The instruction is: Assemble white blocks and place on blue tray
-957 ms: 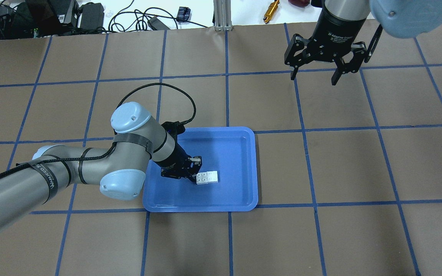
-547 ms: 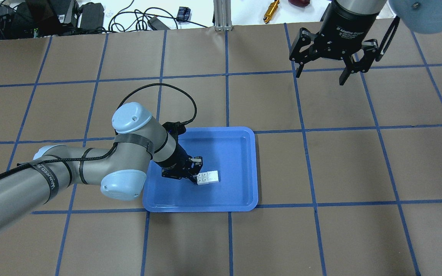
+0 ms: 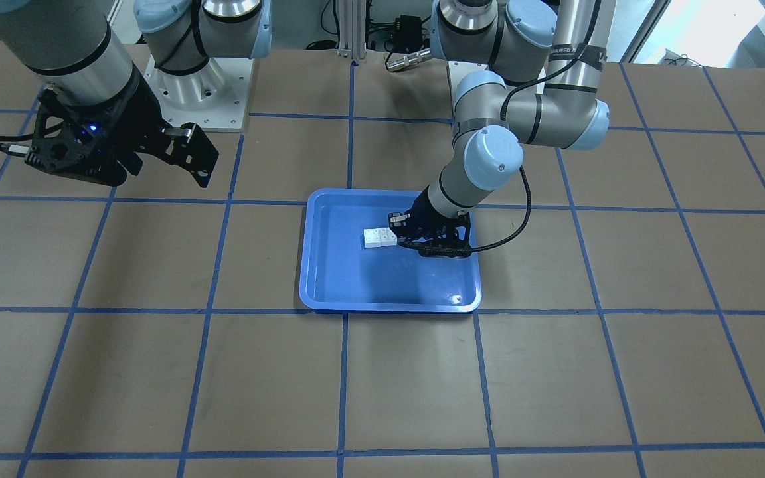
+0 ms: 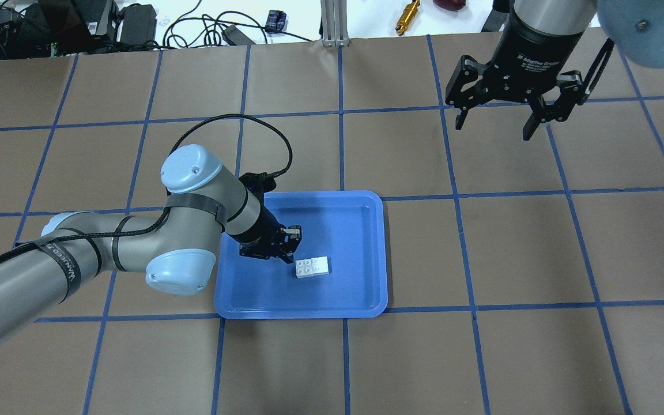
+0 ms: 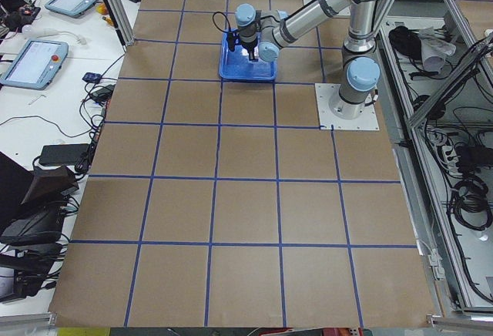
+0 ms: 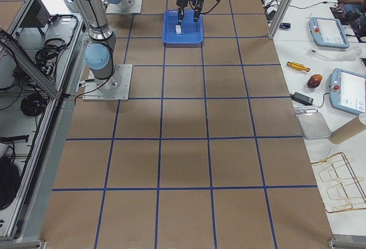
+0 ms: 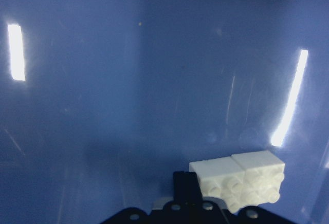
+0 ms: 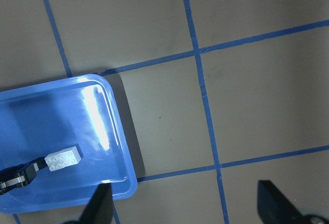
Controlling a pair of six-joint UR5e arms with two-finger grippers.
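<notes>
The assembled white blocks point(image 4: 313, 267) lie flat in the blue tray point(image 4: 352, 230), right of its middle. They also show in the front view point(image 3: 380, 237), the left wrist view point(image 7: 241, 180) and the right wrist view point(image 8: 62, 159). My left gripper point(image 4: 292, 245) is over the tray just up-left of the blocks, apart from them, with its jaws shut and empty. One of its fingers point(image 7: 186, 183) shows beside the blocks. My right gripper point(image 4: 493, 128) hangs wide open and empty high over the far right of the table.
The tray point(image 3: 329, 265) sits on brown paper marked with a blue tape grid. Cables, a brass tool point(image 4: 408, 16) and a metal post point(image 4: 335, 23) lie beyond the far edge. The arm bases point(image 3: 190, 86) stand at the robot side.
My left gripper has moved only a little and is still just beside the white blocks, which stay where they were. My right gripper has moved further right.
</notes>
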